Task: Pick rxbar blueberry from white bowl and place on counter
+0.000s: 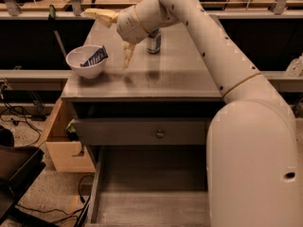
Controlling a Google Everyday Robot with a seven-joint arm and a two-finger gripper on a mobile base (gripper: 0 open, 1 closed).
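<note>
Counts: one white bowl, one rxbar blueberry, one drink can, one gripper with two fingers, one knobbed drawer.

- Left of the gripper [105,39] and slightly lower: the white bowl [81,71] stands upright near the counter's front-left corner, close to the left edge.
- rxbar blueberry [94,57]: in the bowl, tilted, with its upper end leaning on the rim nearest the gripper. No finger touches it.
- Gripper: over the left half of the counter [184,72], spread wide and holding nothing. One finger [100,16] points left, above and behind the bowl. The other [127,56] points down, just right of the bowl and apart from it. Its tip looks clear of the surface, but I cannot tell for certain.
- Right of the gripper and behind it: the drink can [153,41] stands upright, partly hidden by the wrist.
- Open room: bare counter runs from below the down-pointing finger to the front edge, and rightward to where the arm [213,46] crosses.
- Below the gripper: the closed drawer with a round knob [160,133], and under it a lower drawer [151,197] pulled out.
- Lower left: a light wooden box [66,152] beside the cabinet.
</note>
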